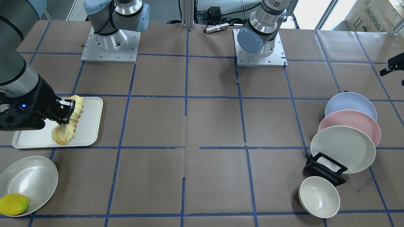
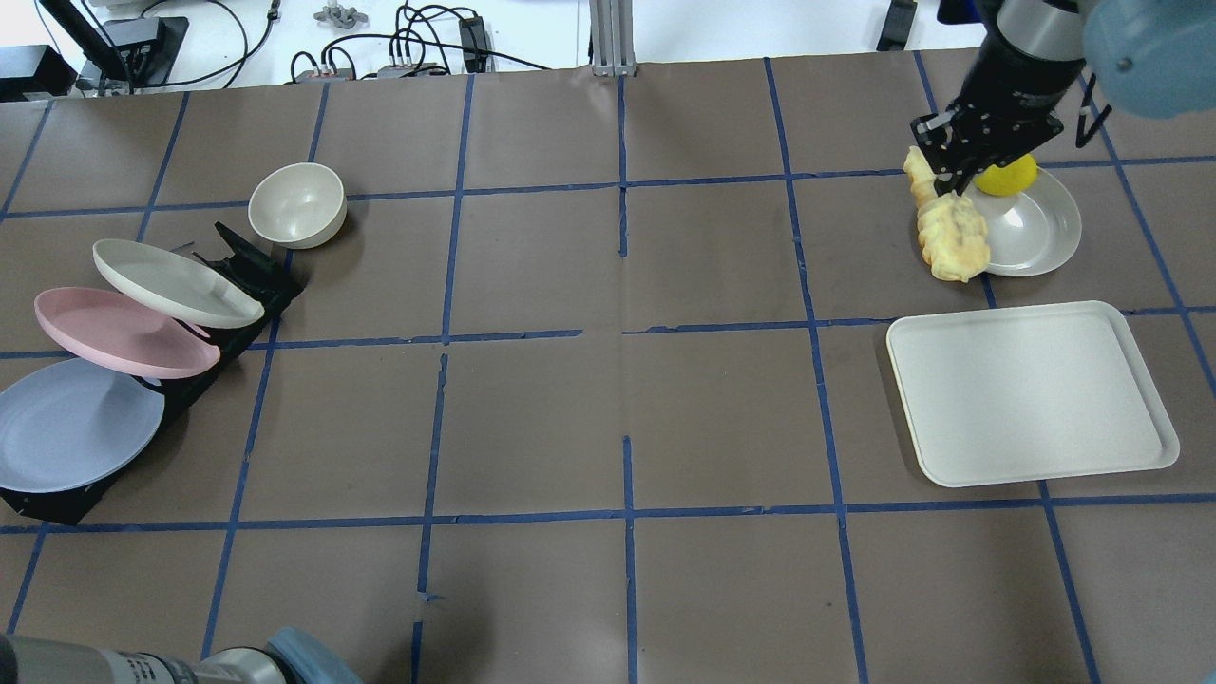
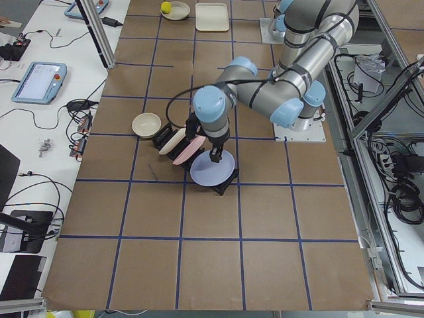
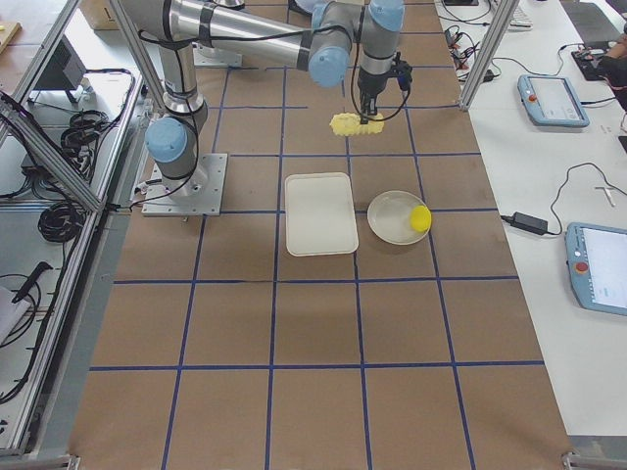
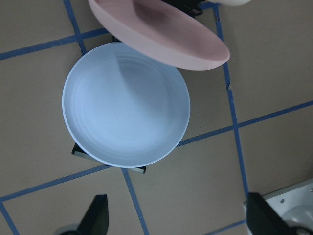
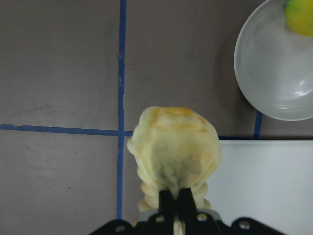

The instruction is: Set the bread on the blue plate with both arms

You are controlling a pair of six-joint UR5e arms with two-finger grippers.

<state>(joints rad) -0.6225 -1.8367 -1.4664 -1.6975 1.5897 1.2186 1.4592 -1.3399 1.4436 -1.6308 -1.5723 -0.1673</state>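
At the left end of the counter (image 2: pixel 608 427) the blue plate (image 2: pixel 76 423) leans in a black rack (image 2: pixel 57 499). The left claw (image 5: pixel 177 211) hangs right over it, spread wide and empty. Far across at the right end, the right claw (image 2: pixel 950 171) pinches the bread (image 2: pixel 953 237) aloft beside the white tray (image 2: pixel 1031 394), its long axis running away from the robot. The plate lies well apart to the bread's left, so the left arm is much nearer to it
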